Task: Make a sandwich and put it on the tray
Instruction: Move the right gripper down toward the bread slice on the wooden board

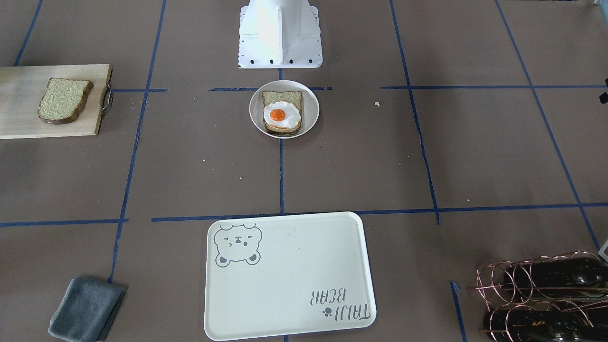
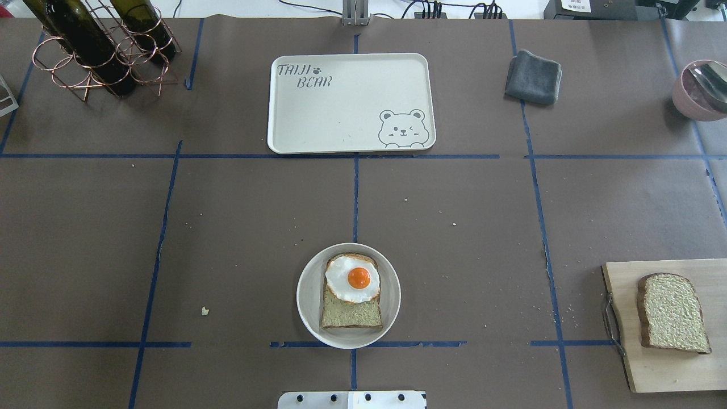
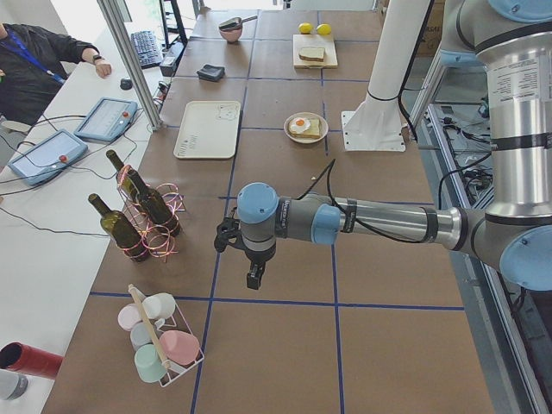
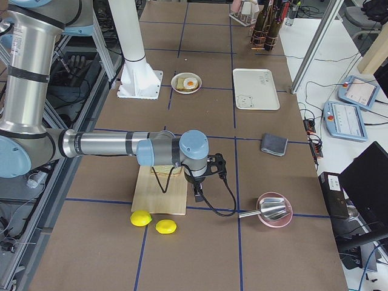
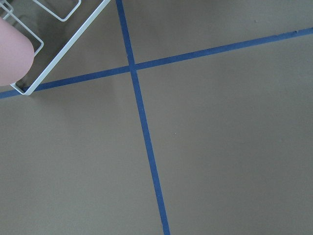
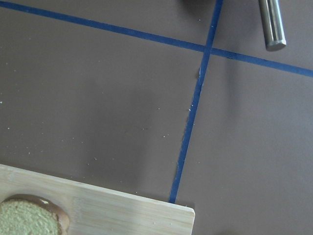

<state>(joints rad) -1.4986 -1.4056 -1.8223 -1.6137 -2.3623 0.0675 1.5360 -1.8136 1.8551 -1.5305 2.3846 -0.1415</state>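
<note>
One bread slice [image 2: 352,315] lies on a small round white plate [image 2: 306,295] near the robot base, with the fried egg [image 2: 352,278] on top of it. The second bread slice [image 2: 673,312] lies on the wooden cutting board [image 2: 664,369] at the right; its edge shows in the right wrist view [image 6: 29,218]. The white bear tray [image 2: 341,113] lies at the far middle with nothing on it. My left gripper [image 3: 254,274] hangs over the table's left end, far from the food. My right gripper [image 4: 197,194] hangs just past the cutting board's edge. Both are open.
A copper rack with wine bottles [image 2: 96,45] stands far left. A grey cloth [image 2: 533,77] and a pink bowl with a spoon [image 2: 701,91] are far right. Two lemons [image 4: 151,221] lie beyond the board. A wire rack of cups [image 3: 159,345] stands by the left gripper.
</note>
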